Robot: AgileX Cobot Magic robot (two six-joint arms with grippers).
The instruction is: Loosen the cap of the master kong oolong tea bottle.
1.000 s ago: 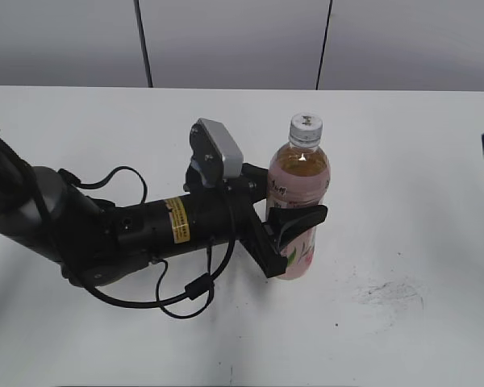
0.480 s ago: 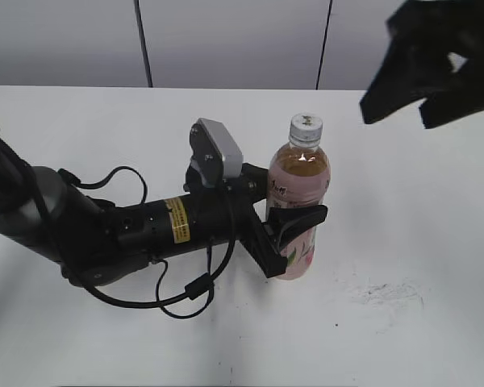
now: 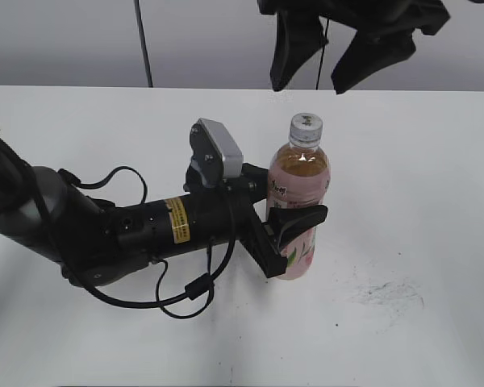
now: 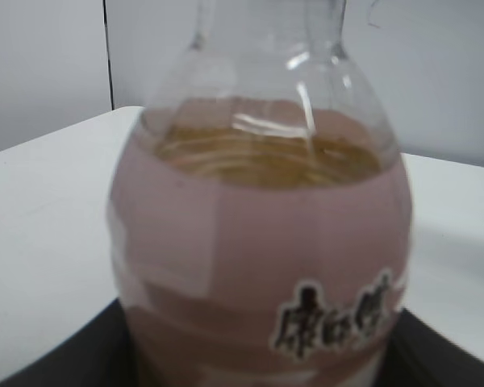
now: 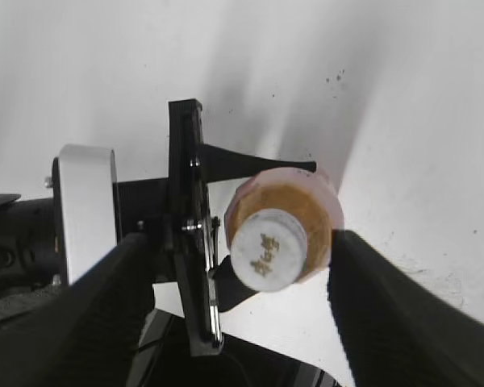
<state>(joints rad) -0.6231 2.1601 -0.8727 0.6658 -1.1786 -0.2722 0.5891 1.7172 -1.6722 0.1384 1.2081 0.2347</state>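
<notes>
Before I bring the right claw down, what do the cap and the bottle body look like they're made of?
The cap looks like matte silver-grey plastic, faintly ribbed round its side, with a white printed top. The oolong tea bottle appears to be thin clear plastic: glossy highlights on the shoulder, amber tea showing through, and a smooth pink film label. The left claw clamps its waist.

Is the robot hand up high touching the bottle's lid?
Apart. In the exterior view the right gripper hangs open above the cap, with table showing between them.

Amber tea fills the pink-labelled bottle [image 3: 298, 211] with black characters, under a silver-grey, white-topped cap [image 3: 305, 129].
</notes>
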